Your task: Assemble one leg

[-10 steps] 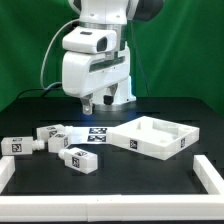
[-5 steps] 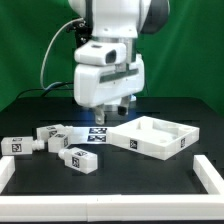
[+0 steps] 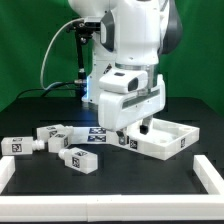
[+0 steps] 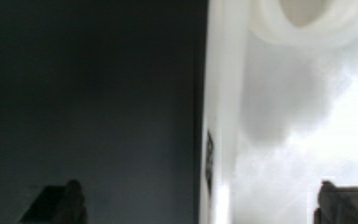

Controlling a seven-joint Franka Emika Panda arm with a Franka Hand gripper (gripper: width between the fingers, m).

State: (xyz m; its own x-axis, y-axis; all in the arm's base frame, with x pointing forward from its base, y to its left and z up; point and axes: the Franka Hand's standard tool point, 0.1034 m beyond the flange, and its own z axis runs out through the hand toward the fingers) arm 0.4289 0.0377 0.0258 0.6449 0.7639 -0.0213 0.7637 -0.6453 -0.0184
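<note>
The gripper (image 3: 134, 132) was held low over the end of the large white rimmed tray piece (image 3: 168, 143) toward the exterior view's left, and its fingers (image 4: 59, 201) were spread wide apart with the tray piece's side wall seen between them. The leg (image 3: 80, 160) was left lying on the black table (image 3: 30, 110) toward the exterior view's left, well apart from the gripper. Three similar tagged blocks (image 3: 50, 135) were grouped just to its right, near the marker board (image 3: 96, 133).

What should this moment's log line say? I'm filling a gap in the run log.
arm: over tray piece edge | fingers: open, empty | legs: loose on table
</note>
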